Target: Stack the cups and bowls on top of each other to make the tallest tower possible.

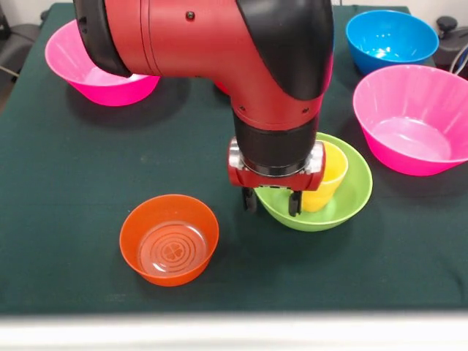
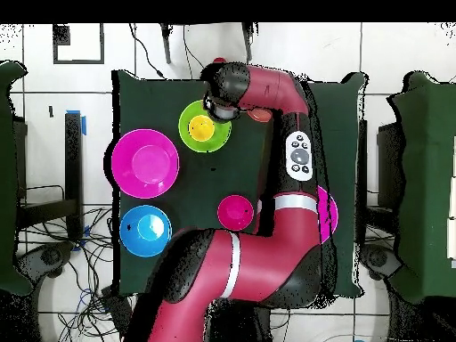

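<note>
Tool (image 1: 273, 201) is open and empty, at the near rim of green bowl (image 1: 344, 201) holding yellow cup (image 1: 330, 175).

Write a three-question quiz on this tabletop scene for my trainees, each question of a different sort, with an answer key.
1. True or false: the yellow cup sits inside the lime-green bowl.
2. Multiple choice: in the front view, the orange bowl is (A) stacked on the yellow cup, (B) standing alone on the table, (C) inside the blue bowl.
3. Fill in: the two largest bowls, the left one and the right one in the front view, are coloured ____.

Key: 1 true; 2 B; 3 pink. Note that the gripper hangs at the green bowl's rim, its fingers apart, holding nothing.
</note>
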You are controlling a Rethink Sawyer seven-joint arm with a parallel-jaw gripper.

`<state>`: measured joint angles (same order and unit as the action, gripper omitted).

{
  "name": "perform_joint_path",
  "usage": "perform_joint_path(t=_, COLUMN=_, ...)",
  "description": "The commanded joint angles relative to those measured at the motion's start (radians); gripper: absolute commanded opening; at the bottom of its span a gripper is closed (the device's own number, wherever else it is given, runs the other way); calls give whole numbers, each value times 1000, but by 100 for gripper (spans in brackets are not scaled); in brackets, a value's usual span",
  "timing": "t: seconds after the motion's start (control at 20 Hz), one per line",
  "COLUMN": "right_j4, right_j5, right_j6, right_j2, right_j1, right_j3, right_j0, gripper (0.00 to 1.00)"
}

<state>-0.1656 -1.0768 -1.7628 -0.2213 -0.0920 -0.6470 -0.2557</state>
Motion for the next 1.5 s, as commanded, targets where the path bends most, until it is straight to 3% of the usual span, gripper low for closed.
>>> perform_joint_path(t=0.05, right_j4=-88, right_j5=87, right_j6=68, right_j2=31, right_j1=-61, right_j3=-88, right_j0=18, gripper=100)
perform_joint_path(t=0.45, right_j4=-109, right_j5=104, right_j6=119, right_j2=37, right_j1=1, right_j3=-25, right_j0=33, gripper=100)
perform_joint_path(t=0.8, right_j4=-113, right_j5=103, right_j6=104, right_j2=23, right_j1=51, right_j3=19, right_j0=39, gripper=100)
perform_joint_path(t=0.85, right_j4=-108, right_j5=86, right_j6=85, right_j2=27, right_j1=53, right_j3=20, right_j0=41, gripper=0)
perform_joint_path(t=1.5, right_j4=-94, right_j5=12, right_j6=74, right_j2=33, right_j1=92, right_j3=114, right_j0=53, gripper=0)
